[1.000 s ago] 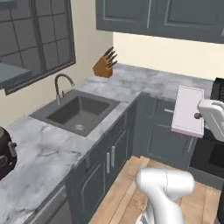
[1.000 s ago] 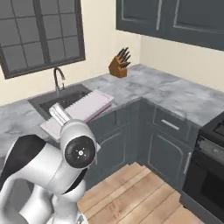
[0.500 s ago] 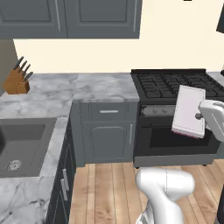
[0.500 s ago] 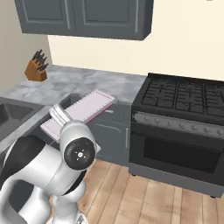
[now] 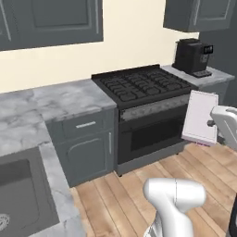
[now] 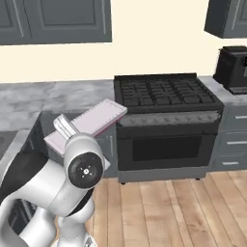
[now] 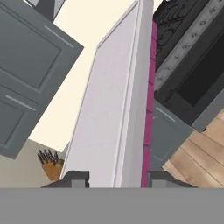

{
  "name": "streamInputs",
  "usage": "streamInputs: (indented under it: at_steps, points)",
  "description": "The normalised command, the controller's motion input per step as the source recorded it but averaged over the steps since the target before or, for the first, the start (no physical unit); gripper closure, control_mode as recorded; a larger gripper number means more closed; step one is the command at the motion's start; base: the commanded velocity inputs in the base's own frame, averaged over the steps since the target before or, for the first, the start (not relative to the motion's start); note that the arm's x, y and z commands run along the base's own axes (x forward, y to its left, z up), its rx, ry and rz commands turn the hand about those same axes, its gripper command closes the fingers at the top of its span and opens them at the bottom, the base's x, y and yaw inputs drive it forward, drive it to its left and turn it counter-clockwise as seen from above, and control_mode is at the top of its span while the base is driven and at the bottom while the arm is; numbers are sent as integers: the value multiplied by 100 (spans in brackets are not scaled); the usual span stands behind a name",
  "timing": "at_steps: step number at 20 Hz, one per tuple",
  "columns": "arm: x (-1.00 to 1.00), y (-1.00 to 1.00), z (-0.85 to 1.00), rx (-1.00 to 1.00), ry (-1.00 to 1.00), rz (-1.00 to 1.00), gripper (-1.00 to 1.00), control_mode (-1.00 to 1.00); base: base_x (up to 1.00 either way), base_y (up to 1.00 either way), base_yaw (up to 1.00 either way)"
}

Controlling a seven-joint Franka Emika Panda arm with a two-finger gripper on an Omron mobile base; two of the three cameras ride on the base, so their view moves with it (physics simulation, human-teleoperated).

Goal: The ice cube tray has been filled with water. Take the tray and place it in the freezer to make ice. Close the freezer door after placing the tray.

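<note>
Ice cube tray (image 5: 200, 116) sits clamped btwn your gripper (image 7: 113, 177) fingers, held off the floor in front of the black stove (image 5: 139, 85) w/ its pale top showing, coffee machine (image 5: 191, 56) on the counter just right of that stove, knife block (image 7: 51, 165) further left.

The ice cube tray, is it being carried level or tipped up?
Tipped. The ice cube tray is off any counter, its flat pale face tilted in front of the stove, clamped by one long side between the pincer fingertips.
</note>
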Motion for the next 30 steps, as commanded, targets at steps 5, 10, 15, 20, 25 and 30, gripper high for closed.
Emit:
streamInputs:
  at_steps: [5, 10, 15, 20, 25, 30]
  points:
    - [0, 0, 0, 0, 0, 0, 100, 100, -3, 31, -68]
    - [0, 0, 0, 0, 0, 0, 100, 100, -5, -46, -58]
    - [0, 0, 0, 0, 0, 0, 100, 100, -2, -100, -33]
    - [0, 0, 0, 0, 0, 0, 100, 100, -2, -100, -7]
    - [0, 0, 0, 0, 0, 0, 100, 100, -12, -100, 5]
    - [0, 0, 0, 0, 0, 0, 100, 100, 61, -32, 14]
